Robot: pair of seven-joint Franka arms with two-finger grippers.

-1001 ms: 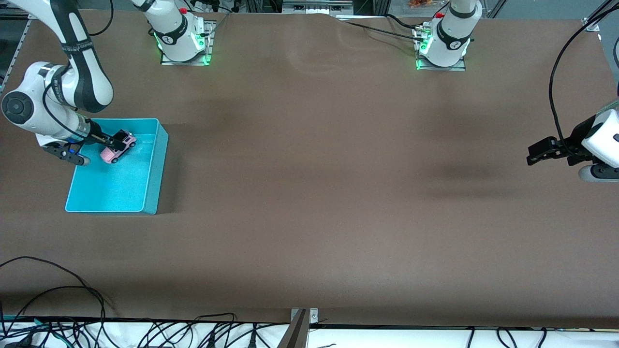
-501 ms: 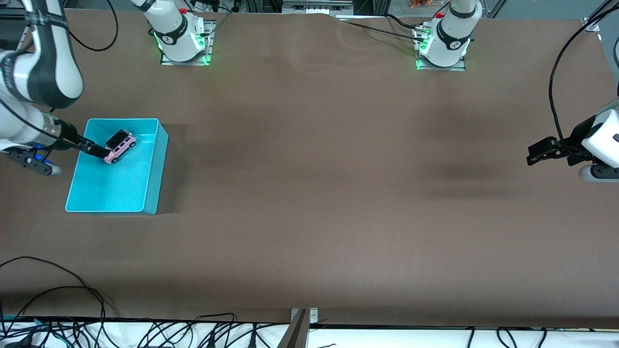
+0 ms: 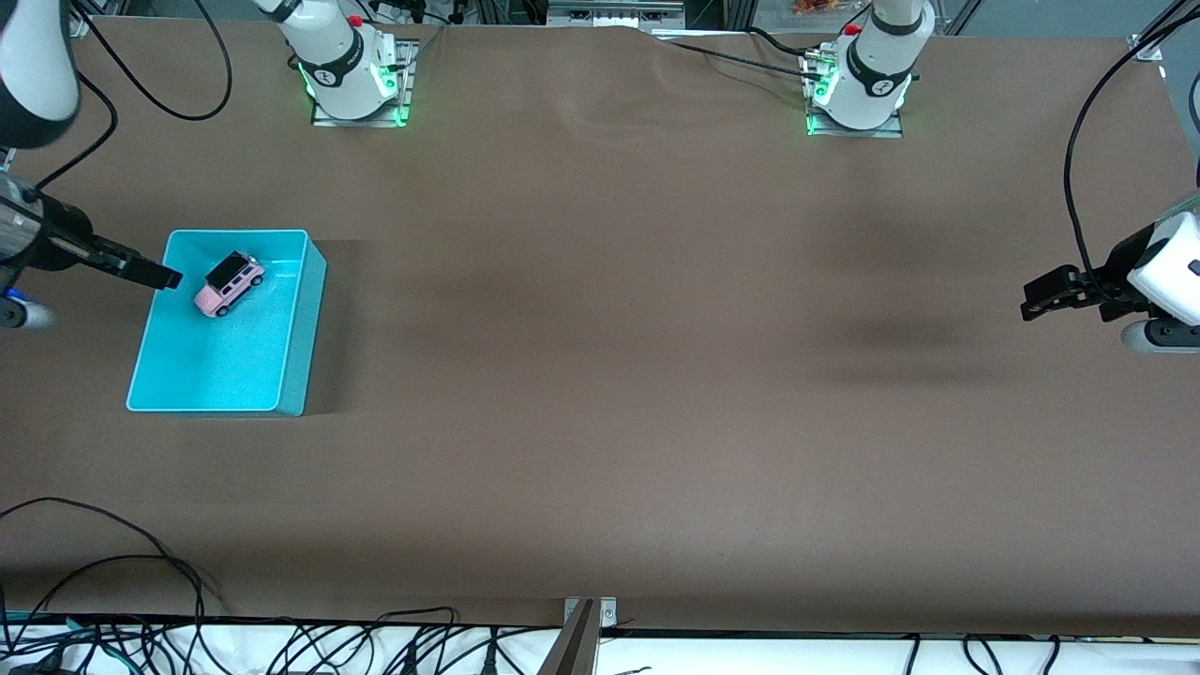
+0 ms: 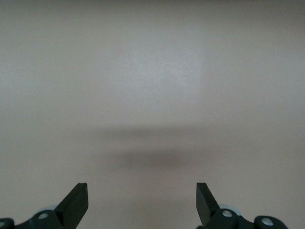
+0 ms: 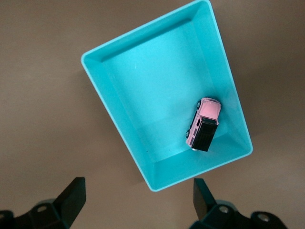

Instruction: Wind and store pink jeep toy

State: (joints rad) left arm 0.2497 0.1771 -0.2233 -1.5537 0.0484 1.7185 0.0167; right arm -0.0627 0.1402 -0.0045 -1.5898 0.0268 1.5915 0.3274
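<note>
The pink jeep toy (image 3: 228, 285) sits on its wheels inside the cyan bin (image 3: 298, 319), in the part of the bin farther from the front camera, black roof up, angled across the floor rather than square to the walls. From the right wrist view the jeep (image 5: 203, 124) lies close to one long wall of the bin (image 5: 124, 129), though whether it actually touches that wall is hard to say from here. The right gripper (image 3: 155, 277) hangs in the air just over the bin's edge at the right arm's end of the table, fingers (image 5: 71, 195) spread wide and holding nothing. Well apart, at the left arm's end, the left gripper (image 3: 1041, 298) waits above the bare brown table (image 3: 600, 375), its fingers (image 4: 76, 200) also spread apart and empty, with only its own shadow on the surface below.
</note>
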